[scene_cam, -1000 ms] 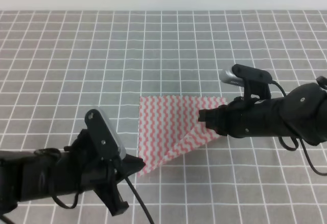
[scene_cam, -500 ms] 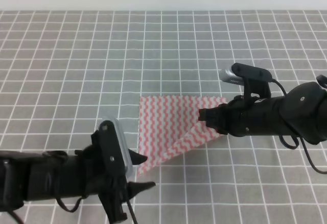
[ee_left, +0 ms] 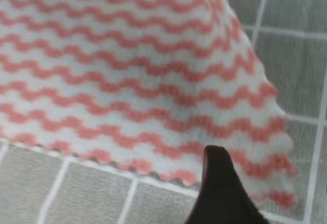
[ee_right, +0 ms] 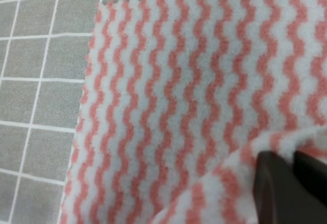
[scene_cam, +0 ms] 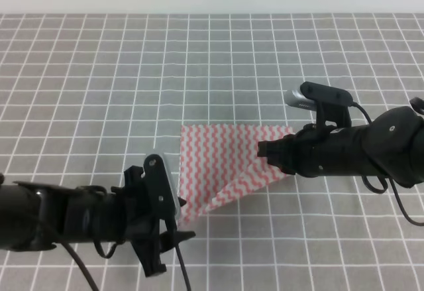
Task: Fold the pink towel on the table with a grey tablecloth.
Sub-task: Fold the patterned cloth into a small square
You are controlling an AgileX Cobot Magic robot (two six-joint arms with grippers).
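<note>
From up high, the pink towel (scene_cam: 222, 162) is lying roughly mid-table on the grey tablecloth (scene_cam: 99, 72), with its right side flipped over on a diagonal so the stripes run crossways there. The right gripper (scene_cam: 264, 150) comes in from the right and sits right on that folded flap; can't really tell from here how tight it is. The left gripper (scene_cam: 180, 219) is down at the towel's bottom-left corner, fingers parted, one tip at the cloth's edge and the other lower over bare tablecloth, nothing in it as far as I can see. Left wrist cam: super close on the towel's serrated corner (ee_left: 153, 81) lying on the grid, one dark fingertip (ee_left: 219, 188) poking up from the bottom over the hem. Right wrist cam: the towel (ee_right: 179, 81) fills most of the shot, and the dark fingers (ee_right: 278, 193) bottom right look pinched together on the folded-over layer.
</note>
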